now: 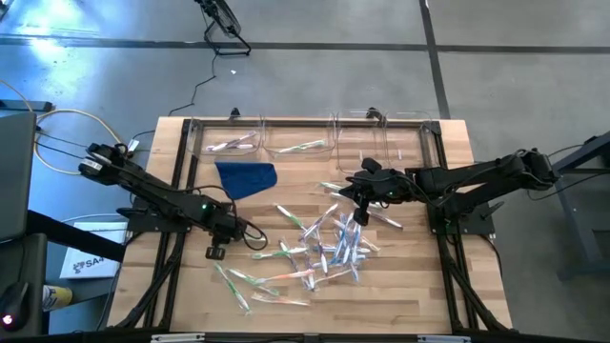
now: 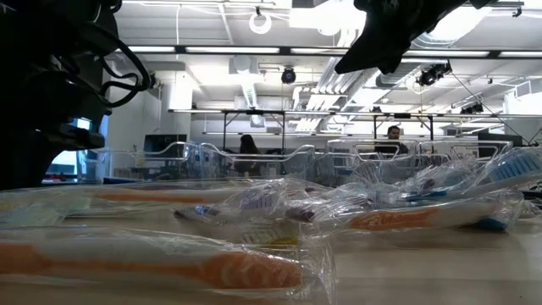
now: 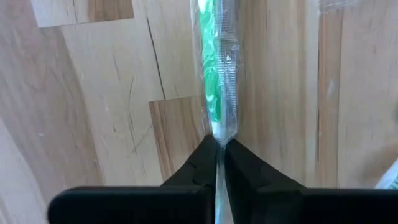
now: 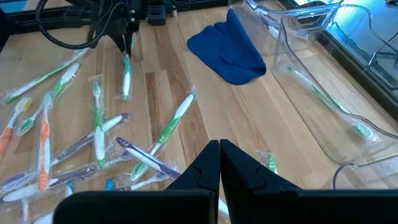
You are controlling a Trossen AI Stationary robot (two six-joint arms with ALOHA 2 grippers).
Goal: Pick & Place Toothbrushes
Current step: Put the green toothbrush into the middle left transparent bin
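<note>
Spanning most of the high view, the wooden table (image 1: 400,286) was seen to carry everything else, with a row of clear plastic bins (image 1: 310,138) set along its far edge, presumably as the places where sorted items were meant to end up; a few toothbrushes already lay inside them. A blue cloth (image 1: 246,177) was left crumpled just in front of the bins, apart from the work. The toothbrushes (image 1: 324,250), wrapped in clear film, were scattered in a loose heap across the middle and near part of the table, many crossing one another, so that single ones at the edge were judged easier to take. One such green-handled toothbrush (image 3: 217,74) lay to the left of the heap, and the left gripper (image 3: 218,144) was closed on the end of its wrapper, the fingers pinched tight against the tabletop, a grip suited to lifting it clear. The right gripper (image 4: 219,149) was held above the heap's far side with its fingers pressed together and nothing between them, apparently kept waiting out of the way.
</note>
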